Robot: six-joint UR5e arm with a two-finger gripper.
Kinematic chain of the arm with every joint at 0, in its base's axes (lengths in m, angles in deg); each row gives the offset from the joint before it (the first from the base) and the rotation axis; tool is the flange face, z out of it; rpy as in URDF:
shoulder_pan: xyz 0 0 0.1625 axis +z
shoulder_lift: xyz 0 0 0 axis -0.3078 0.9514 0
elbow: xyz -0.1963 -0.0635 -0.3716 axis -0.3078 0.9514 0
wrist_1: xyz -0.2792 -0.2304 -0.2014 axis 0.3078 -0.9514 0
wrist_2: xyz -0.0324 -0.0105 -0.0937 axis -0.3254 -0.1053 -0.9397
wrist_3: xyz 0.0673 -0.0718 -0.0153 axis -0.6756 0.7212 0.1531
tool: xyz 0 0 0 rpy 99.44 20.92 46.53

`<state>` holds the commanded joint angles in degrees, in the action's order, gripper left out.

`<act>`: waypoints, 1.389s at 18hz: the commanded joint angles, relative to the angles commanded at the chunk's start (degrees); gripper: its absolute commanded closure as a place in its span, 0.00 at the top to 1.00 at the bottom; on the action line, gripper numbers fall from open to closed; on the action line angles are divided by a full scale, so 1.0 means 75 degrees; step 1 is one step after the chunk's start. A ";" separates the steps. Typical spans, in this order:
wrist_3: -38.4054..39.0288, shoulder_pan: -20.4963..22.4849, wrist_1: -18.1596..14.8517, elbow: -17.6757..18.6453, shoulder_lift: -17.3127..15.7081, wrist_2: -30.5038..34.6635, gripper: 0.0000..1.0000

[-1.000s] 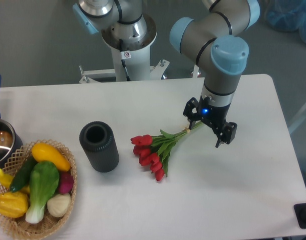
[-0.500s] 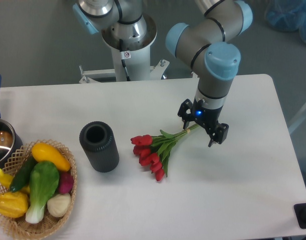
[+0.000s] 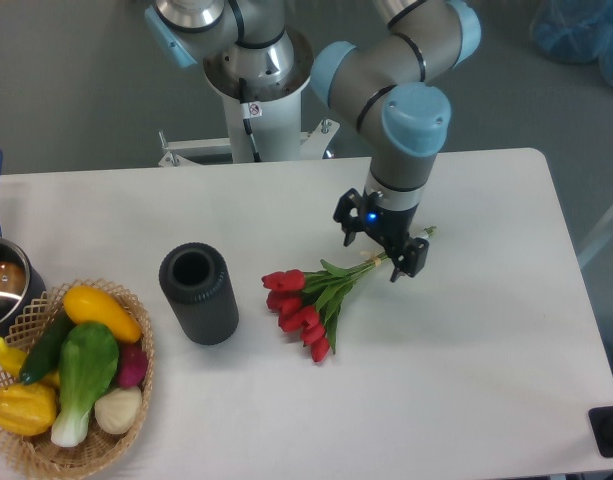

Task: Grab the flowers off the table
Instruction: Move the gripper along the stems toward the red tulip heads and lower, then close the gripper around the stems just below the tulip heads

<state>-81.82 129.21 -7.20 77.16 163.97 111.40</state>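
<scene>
Writing: a small white sticker with a red mark sits on the arm's white pedestal, too small to read; nothing else here carries lettering I can make out.
Pincer: spread open, its two dark fingers straddling the thin green stems; one finger sits on the far side of the stems, the other nearer me on the right. A small blue light glows on its body. I cannot tell whether either finger touches the stems; it is not pinching them.
Flowers: a bunch of red tulips lying flat on the surface, heads pointing toward the lower left, stems running up and to the right under the pincer, their ends poking out just past it.
Surface: white, with rounded corners.
Black cylinder: upright and open-topped, left of the tulip heads, near them but apart.
Basket: woven, at the lower left corner, filled with vegetables – yellow, green, white and one red-purple.
Pot: metal, with a blue handle, at the left edge, just behind the basket.
Arm: grey with light blue joint caps, reaching down from the back over the stems.
</scene>
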 joint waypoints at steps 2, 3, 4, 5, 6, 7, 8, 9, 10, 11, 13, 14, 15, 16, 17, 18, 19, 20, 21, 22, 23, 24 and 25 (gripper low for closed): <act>0.0070 -0.0200 0.0000 0.0024 0.0023 0.0095 1.00; 0.0082 -0.0270 0.0012 0.0024 0.0023 0.0084 1.00; 0.0082 -0.0317 0.0012 0.0024 0.0035 0.0083 1.00; 0.0082 -0.0387 0.0000 0.0024 0.0035 0.0083 1.00; 0.0105 -0.0469 0.0012 0.0059 0.0047 0.0095 1.00; 0.0198 -0.0517 0.0035 0.0140 0.0058 0.0072 1.00; 0.0280 -0.0529 0.0105 0.0164 0.0082 0.0072 1.00; 0.0362 -0.0645 0.0210 0.0176 0.0105 0.0072 1.00; 0.0456 -0.0750 0.0339 0.0176 0.0163 0.0083 1.00; 0.0573 -0.0833 0.0456 0.0188 0.0280 0.0095 1.00; 0.0738 -0.0950 0.0609 0.0188 0.0398 0.0165 1.00; 0.0785 -0.0985 0.0621 0.0188 0.0445 0.0316 1.00; 0.0797 -0.1079 0.0633 0.0188 0.0527 0.0503 1.00; 0.0797 -0.1184 0.0679 0.0188 0.0632 0.0703 1.00; 0.0808 -0.1255 0.0749 0.0176 0.0679 0.0844 1.00; 0.0820 -0.1255 0.0808 0.0188 0.0714 0.0892 1.00; 0.0832 -0.1267 0.0820 0.0188 0.0726 0.0892 1.00; 0.0820 -0.1267 0.0820 0.0188 0.0715 0.0892 1.00; 0.0820 -0.1267 0.0820 0.0200 0.0726 0.0892 1.00; 0.0809 -0.1267 0.0820 0.0200 0.0727 0.0904 1.00; 0.0797 -0.1267 0.0820 0.0200 0.0738 0.0927 1.00; 0.0774 -0.1267 0.0820 0.0200 0.0750 0.0939 1.00; 0.0739 -0.1267 0.0820 0.0200 0.0796 0.0951 1.00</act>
<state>-76.28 119.71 -1.05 78.66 169.94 118.53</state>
